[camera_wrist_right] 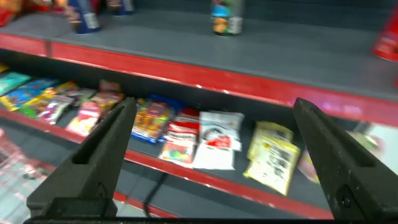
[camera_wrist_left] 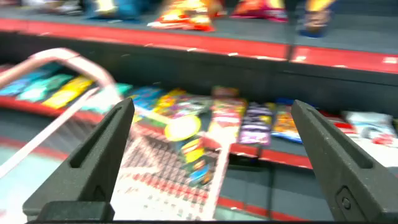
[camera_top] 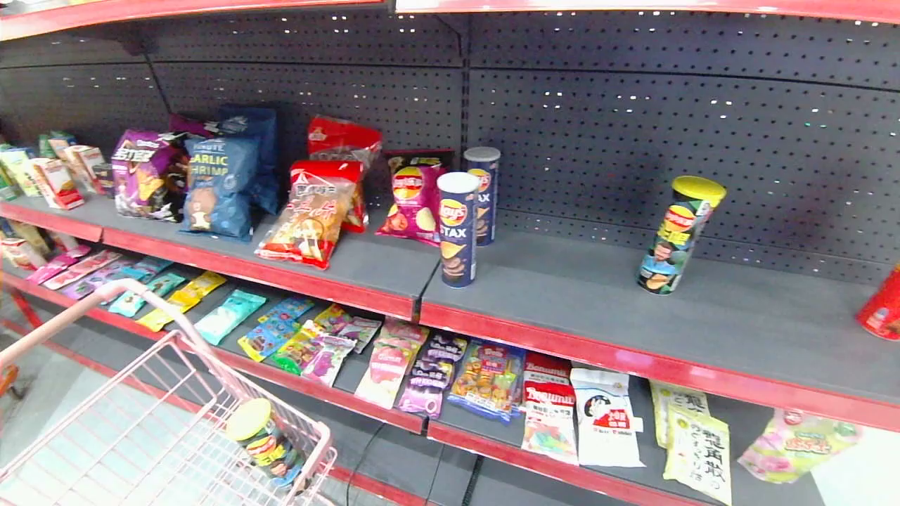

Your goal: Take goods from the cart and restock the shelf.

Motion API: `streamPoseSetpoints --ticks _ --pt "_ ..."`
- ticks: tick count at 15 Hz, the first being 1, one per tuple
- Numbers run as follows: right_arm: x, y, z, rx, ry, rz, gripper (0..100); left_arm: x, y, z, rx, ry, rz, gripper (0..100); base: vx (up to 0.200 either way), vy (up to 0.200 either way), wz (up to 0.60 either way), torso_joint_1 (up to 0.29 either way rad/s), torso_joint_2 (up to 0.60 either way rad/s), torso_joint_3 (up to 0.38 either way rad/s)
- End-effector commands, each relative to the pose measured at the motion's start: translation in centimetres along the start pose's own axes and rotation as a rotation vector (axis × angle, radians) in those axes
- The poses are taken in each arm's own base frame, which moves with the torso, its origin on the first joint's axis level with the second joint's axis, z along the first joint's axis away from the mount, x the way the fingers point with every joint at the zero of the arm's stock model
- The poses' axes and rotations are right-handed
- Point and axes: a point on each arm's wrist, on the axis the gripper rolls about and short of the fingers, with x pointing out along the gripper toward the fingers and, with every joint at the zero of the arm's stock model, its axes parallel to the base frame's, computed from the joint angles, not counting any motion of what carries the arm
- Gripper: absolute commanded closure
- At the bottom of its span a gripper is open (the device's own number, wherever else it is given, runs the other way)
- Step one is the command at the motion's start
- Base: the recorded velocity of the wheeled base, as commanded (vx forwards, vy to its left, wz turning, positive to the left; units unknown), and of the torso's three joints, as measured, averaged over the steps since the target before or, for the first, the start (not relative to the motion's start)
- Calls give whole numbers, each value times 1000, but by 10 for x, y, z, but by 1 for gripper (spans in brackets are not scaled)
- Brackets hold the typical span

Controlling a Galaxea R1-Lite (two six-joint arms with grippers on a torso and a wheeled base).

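Left wrist view showed the left hand (camera_wrist_left: pixel 212 107) spread toward the can (camera_wrist_left: pixel 191 148) in the cart (camera_wrist_left: pixel 56 62), where a square mid-body grip looked best; the right hand (camera_wrist_right: pixel 214 106) was spread too.

Wide-apart jaws, between them a yellow-lidded can (camera_wrist_left: pixel 189 146) in the pink cart (camera_wrist_left: pixel 56 60), snack packets (camera_wrist_left: pixel 252 121) behind

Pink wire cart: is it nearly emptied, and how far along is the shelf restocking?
Looks done: one yellow-lidded snack can stands upright on the grey upper shelf. In hand: nothing; the left gripper and right gripper are both open and empty. Left: a matching yellow-lidded can lies in the pink wire cart, waiting to be shelved.
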Motion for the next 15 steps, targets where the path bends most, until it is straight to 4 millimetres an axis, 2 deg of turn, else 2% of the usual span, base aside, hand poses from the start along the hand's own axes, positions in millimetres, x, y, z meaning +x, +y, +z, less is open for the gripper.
streamPoseSetpoints --ticks 1,4,8,15 --pt "0 0 0 0 1 1 0 0 0 0 0 0 0 0 0 0 600 2 2 2" --pt "0 0 0 0 0 1 0 0 0 0 0 0 0 0 0 0 600 2 1 -1" --pt "0 0 0 1 1 -1 0 0 0 0 0 0 0 0 0 0 0 0 0 0" --pt "0 0 0 1 1 -1 0 0 0 0 0 0 0 0 0 0 0 -123 290 158"
